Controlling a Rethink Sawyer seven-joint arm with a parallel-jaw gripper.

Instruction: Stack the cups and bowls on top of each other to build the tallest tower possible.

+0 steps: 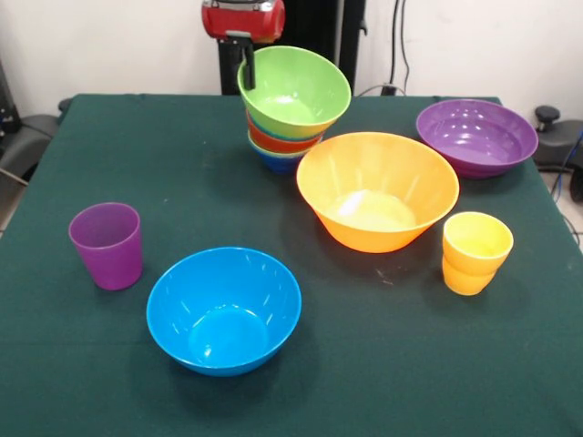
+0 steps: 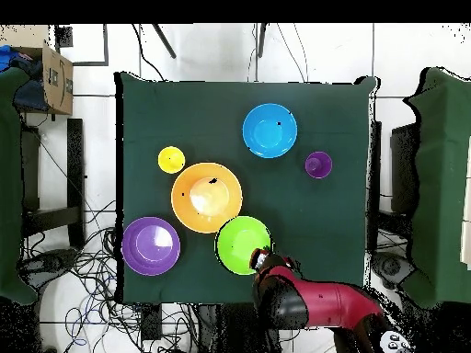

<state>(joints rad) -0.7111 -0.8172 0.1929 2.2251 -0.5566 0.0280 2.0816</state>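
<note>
Bowls and cups are spread over the green table: the large blue bowl is set nearest the near edge, with the purple cup toward the left edge and the yellow cup toward the right. Mid-table the orange bowl is placed, and the wide purple bowl lies toward the far right corner. At the far edge the tilted tower is topped by the large green bowl, whose rim is met by the gripper; the claw is clenched.

Table: dark green cloth, square.
Blue bowl: near half of the table, alone.
Purple cup: just beside the blue bowl.
Yellow cup: near the orange bowl.
Orange bowl: middle.
Purple bowl: far edge.
Green bowl: far edge, touching the orange bowl's rim.
Arm: red and black, at the green bowl's rim.
</note>
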